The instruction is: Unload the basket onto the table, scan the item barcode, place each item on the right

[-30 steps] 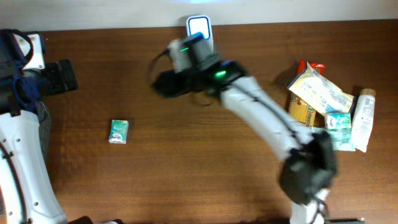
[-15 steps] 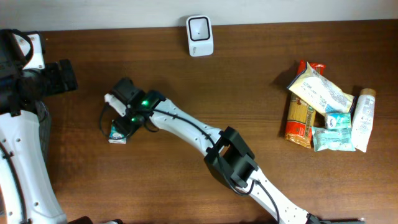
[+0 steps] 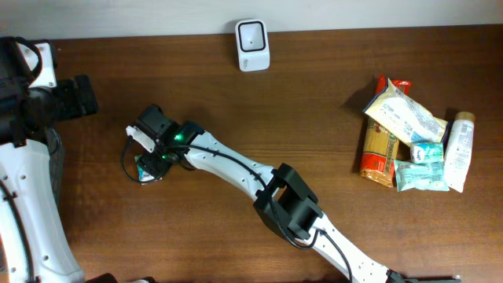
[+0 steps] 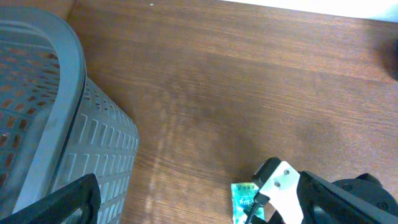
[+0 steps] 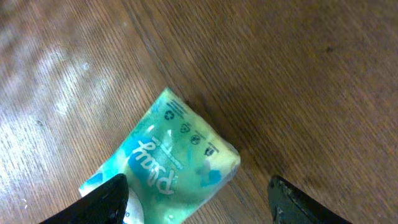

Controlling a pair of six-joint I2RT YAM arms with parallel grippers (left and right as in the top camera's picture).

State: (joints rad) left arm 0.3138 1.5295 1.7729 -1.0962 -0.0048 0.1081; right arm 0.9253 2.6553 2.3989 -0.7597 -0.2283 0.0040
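- one brown wooden counter (image 3: 314,118) carries everything.
- right arm (image 3: 236,165) runs diagonally from the near edge to the left half of the counter. right gripper (image 5: 199,202) points down over the tissue packet (image 5: 168,168) with its jaws open. one finger sits at the packet's edge, the other is clear of it over bare wood. nothing is clamped.
- left arm (image 3: 23,196) is at the far left edge. left gripper (image 4: 205,211) is spread fully wide and empty, above bare wood.
- grey perforated basket (image 4: 37,112) is just beside the left arm.
- pile of groceries (image 3: 409,134) is at the right end: pasta pack, pale bag, tube and small teal packs, overlapping.
- white scanner (image 3: 252,34) is at the back edge, mid-counter, well apart from the packet.
- tissue packet lies flat on the counter, left of centre, teal-green printed face up, between the right gripper's fingers.
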